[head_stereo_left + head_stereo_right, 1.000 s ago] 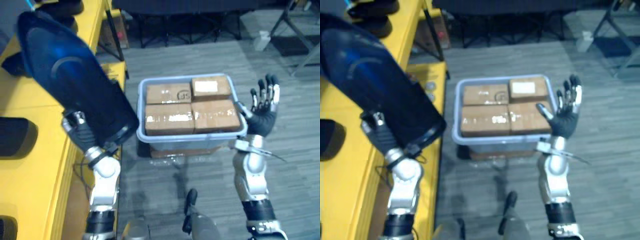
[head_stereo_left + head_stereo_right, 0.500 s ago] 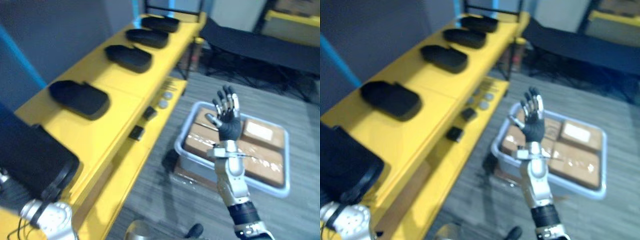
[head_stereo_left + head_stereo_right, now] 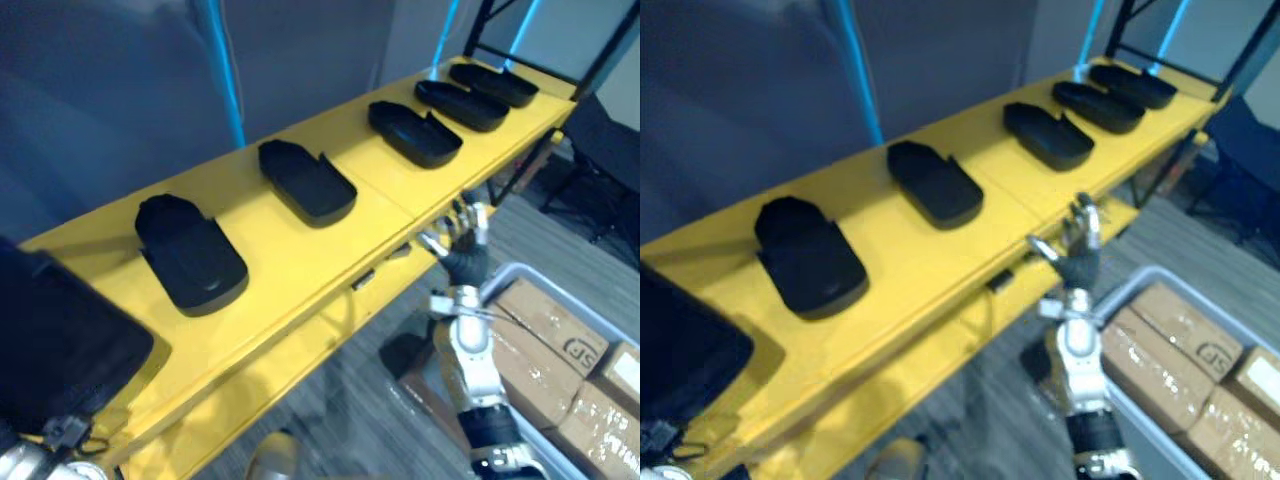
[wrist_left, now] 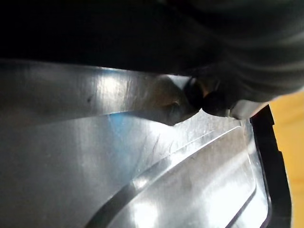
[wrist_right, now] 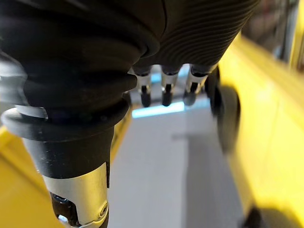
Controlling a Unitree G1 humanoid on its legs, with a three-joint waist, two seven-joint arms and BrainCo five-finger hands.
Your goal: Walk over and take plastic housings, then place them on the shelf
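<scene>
Several black plastic housings lie in a row on the yellow shelf (image 3: 300,260); the nearest ones are at the left (image 3: 190,250) and the middle (image 3: 307,180). A larger black housing (image 3: 60,350) is held up at the lower left, just in front of the shelf's near end. In the left wrist view my left hand (image 4: 209,100) presses its dark fingertips onto the housing's glossy inner face (image 4: 142,180). My right hand (image 3: 462,262) is raised beside the shelf's front edge, fingers (image 5: 164,90) straight, holding nothing.
A blue-grey bin (image 3: 530,282) with cardboard boxes (image 3: 550,335) stands on the floor at the lower right, below my right hand. A lower yellow shelf level (image 3: 290,350) carries a small dark part (image 3: 362,280). A dark wall with blue light strips (image 3: 225,70) backs the shelf.
The camera has swung left, from the bin on the floor to the yellow shelf. The held housing now sits at the picture's lower left. My right hand stays raised and open.
</scene>
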